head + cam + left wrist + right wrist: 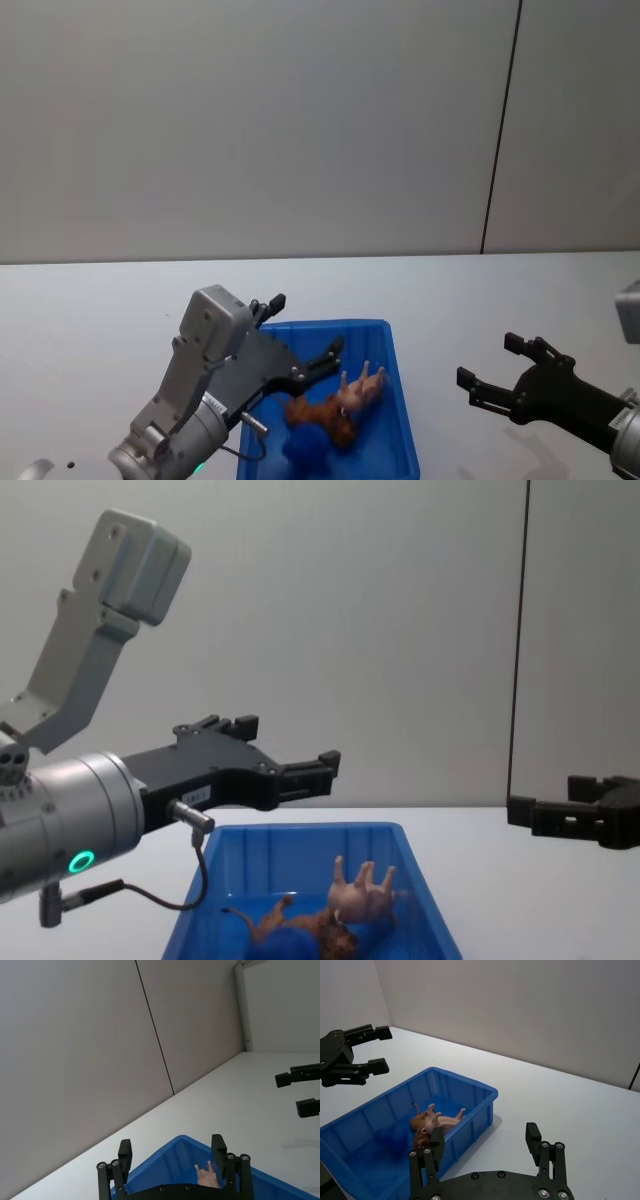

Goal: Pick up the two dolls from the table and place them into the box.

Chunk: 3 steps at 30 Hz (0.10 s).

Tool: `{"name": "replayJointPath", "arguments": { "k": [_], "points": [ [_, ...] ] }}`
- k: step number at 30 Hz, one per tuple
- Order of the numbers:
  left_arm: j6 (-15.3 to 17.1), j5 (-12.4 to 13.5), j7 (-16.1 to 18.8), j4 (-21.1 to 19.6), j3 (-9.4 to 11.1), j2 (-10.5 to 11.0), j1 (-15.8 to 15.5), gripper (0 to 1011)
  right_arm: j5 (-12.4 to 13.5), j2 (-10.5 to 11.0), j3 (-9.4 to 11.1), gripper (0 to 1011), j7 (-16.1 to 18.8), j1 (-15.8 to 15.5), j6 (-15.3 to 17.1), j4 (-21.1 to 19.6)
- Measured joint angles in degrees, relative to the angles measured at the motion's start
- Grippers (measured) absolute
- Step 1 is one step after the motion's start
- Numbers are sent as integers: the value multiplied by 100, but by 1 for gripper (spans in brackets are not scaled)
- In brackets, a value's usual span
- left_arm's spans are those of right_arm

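Both dolls lie inside the blue box (398, 400). The pale pink pig (362, 388) is on its back with legs up, resting against the brown lion (322, 415). The chest view shows the pig (362, 892) above the lion (300, 925). My left gripper (306, 325) hovers open and empty over the box's left part, above the dolls. My right gripper (490, 360) hangs open and empty over the white table (100, 300), to the right of the box. In the right wrist view the pig (445, 1121) and lion (420, 1127) lie near the box wall (470, 1082).
A plain grey wall with a dark vertical seam (500, 130) stands behind the table. A dark blue patch (305, 448) shows on the box floor beside the lion. White tabletop surrounds the box on all sides.
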Motion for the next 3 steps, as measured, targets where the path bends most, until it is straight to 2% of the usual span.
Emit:
{"name": "replayJointPath", "arguments": {
  "k": [3],
  "points": [
    [-61, -22, -40, 10, 0, -12, -14, 1001, 0, 0, 0, 1001, 0, 0, 0, 0]
  ]
}}
